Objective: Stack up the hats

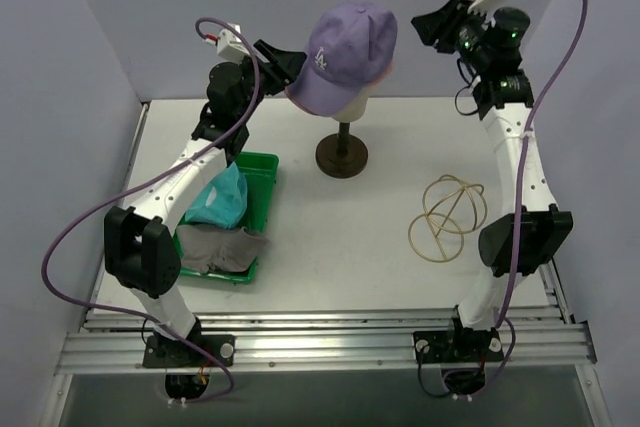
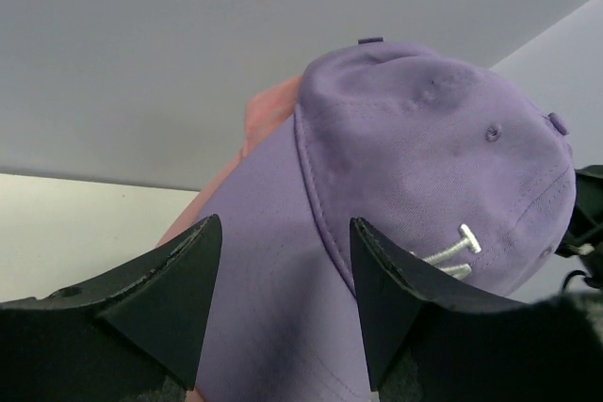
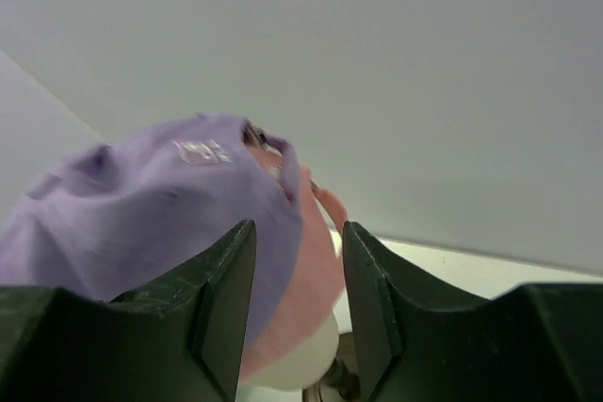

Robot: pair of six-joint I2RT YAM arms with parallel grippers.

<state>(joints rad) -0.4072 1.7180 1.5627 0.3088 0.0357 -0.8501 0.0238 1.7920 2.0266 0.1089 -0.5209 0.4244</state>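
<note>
Lavender cap (image 1: 345, 57) over pink cap (image 3: 316, 261) on mannequin head (image 1: 350, 104). Prob. soft, light; brim stiffest, so best hold. L fingers (image 2: 170, 289) apart at brim; R fingers (image 3: 221, 298) apart, empty.

The pink cap (image 1: 378, 75) is almost wholly buried under the lavender cap (image 1: 345, 52); only a thin rim shows. Both cover only the top of the mannequin head (image 1: 345, 109), leaving its cream lower part bare. In the tray (image 1: 268, 182) the left arm (image 1: 185, 177) crosses the teal hat, hiding part of it. From the left wrist, the brim (image 2: 264, 327) runs off the bottom edge, and whether the left gripper (image 2: 285, 223) touches it cannot be told. From the right wrist, the white logo (image 3: 200, 150) is a blur
</note>
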